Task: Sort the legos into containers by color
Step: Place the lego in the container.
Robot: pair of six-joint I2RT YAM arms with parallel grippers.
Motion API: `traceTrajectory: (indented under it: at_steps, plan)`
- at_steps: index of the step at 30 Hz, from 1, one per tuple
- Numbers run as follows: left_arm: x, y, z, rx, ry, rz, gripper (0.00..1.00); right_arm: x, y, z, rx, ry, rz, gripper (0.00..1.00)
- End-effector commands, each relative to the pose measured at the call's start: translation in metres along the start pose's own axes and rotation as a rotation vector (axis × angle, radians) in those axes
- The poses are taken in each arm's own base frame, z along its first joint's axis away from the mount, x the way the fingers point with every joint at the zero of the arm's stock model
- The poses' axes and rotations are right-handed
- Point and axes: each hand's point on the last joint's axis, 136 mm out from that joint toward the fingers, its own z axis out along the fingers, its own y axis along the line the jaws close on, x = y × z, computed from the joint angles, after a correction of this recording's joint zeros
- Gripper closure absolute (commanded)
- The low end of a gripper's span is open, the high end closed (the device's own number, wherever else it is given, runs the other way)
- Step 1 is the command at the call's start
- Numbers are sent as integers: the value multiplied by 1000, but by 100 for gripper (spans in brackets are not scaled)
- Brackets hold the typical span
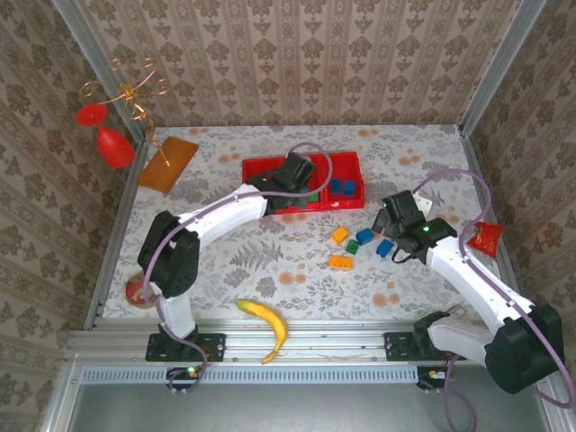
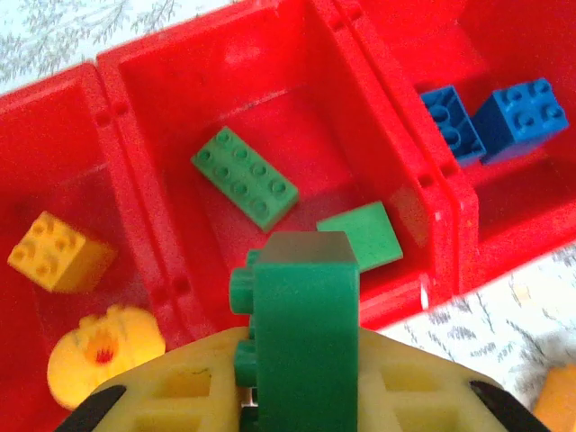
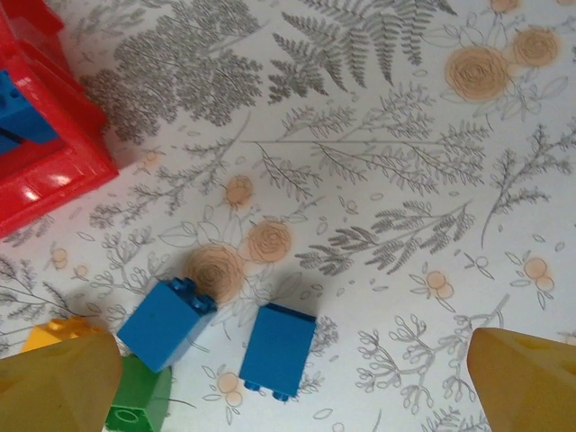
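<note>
A green Lego brick hangs on end above the near wall of the middle compartment of the red three-part tray, where a green two-by-four brick lies. Released this close to the wall, it may strike the rim and tumble onto the table, or bounce left among the orange pieces. The left pincer is closed tight on it. The right pincer gapes wide, empty, above two blue bricks right of the tray.
</note>
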Motion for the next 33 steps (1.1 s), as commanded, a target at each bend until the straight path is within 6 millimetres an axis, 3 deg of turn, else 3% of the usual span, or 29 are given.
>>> traceTrajectory:
  at_steps: [1, 7, 19, 26, 33]
  plan:
    - [-15, 9, 12, -33, -10, 45, 80, 12, -12, -1, 22, 32, 41, 0]
    - [-28, 16, 32, -38, -11, 42, 78, 28, -19, 1, 17, 62, 63, 0]
    - [-41, 24, 46, -27, -13, 19, 62, 43, -23, 7, 23, 103, 72, 0]
    - [-50, 24, 37, -20, -37, 11, 48, 51, -21, 11, 22, 135, 78, 1]
    - [-60, 27, 11, -10, -83, -8, 41, 59, -17, 12, 16, 158, 74, 5]
